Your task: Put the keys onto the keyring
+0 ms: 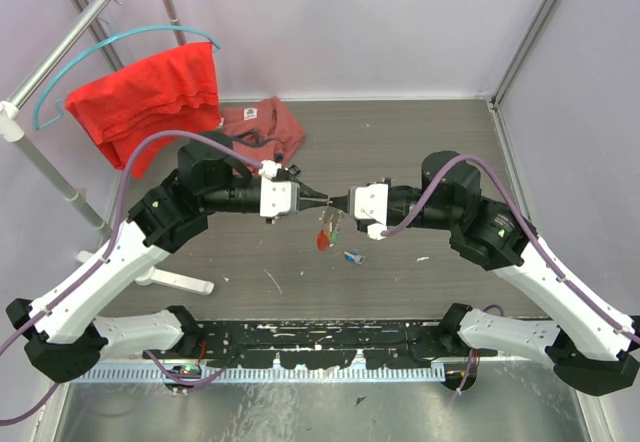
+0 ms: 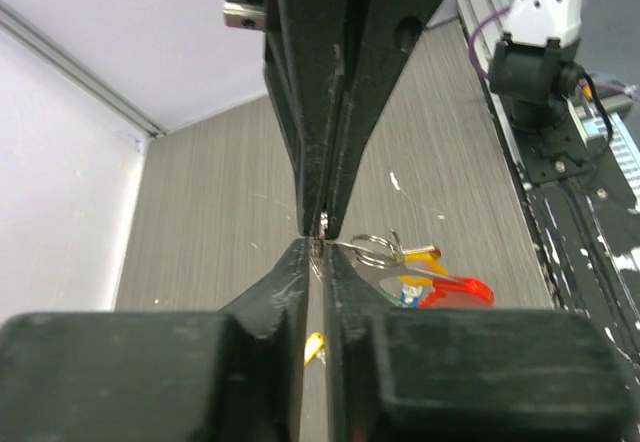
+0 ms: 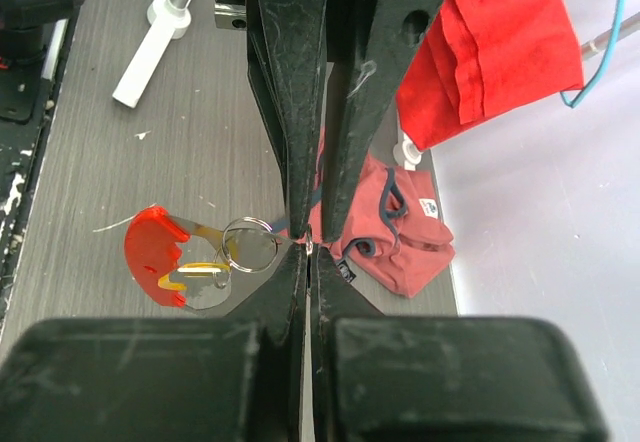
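Right gripper (image 3: 306,254): jaws pressed together, pinching keyring (image 3: 150,247) wire | left gripper (image 2: 318,252): jaws a slit apart, tip to tip with right, grip cannot be told | keyring hangs just below both tips | risk: thin wire slips from the single pinch and drops beside loose key (image 1: 352,257) on worktop (image 1: 420,142)

The top camera looks down from above and behind the arm bases, far enough back to take in the whole table (image 1: 420,142). Each wrist camera sits close behind its own fingers and sights along them. The one behind the left gripper (image 2: 318,252) faces right. The one behind the right gripper (image 3: 308,250) faces left, toward the red cloth (image 3: 490,42). All three views share the keyring (image 1: 323,237), though from above its thin ring can hardly be made out.
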Robot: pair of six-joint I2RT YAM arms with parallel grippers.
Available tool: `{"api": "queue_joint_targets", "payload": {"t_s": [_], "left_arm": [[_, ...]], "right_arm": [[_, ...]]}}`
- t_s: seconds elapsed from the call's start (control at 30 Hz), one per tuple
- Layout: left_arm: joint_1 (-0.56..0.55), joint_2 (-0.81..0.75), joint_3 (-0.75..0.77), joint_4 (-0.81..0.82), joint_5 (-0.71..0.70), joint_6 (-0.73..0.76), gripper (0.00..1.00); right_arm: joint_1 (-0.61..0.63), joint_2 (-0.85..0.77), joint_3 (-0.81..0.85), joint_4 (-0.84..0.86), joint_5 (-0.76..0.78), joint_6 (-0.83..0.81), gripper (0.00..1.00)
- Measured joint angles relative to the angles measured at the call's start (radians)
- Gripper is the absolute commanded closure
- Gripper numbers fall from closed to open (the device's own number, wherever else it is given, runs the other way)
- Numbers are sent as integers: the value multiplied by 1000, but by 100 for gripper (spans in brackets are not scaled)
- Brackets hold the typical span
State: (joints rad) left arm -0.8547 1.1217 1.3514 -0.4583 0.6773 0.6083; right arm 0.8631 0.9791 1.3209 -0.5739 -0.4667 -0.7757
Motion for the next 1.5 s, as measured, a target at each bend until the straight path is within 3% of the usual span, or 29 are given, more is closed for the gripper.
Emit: {"api": "queue_joint_targets", "payload": {"t_s": [0.8, 1.17, 1.5], "left_arm": [[0, -133, -162, 506, -5, -299, 78], [0, -145, -176, 595, 23, -380, 77], [0, -141, -176, 615, 59, -412, 76]], "right_arm": [[0, -156, -212, 491, -43, 230, 99], [0, -194, -280, 687, -63, 326, 99], [0, -191, -280, 718, -95, 346, 99]]}}
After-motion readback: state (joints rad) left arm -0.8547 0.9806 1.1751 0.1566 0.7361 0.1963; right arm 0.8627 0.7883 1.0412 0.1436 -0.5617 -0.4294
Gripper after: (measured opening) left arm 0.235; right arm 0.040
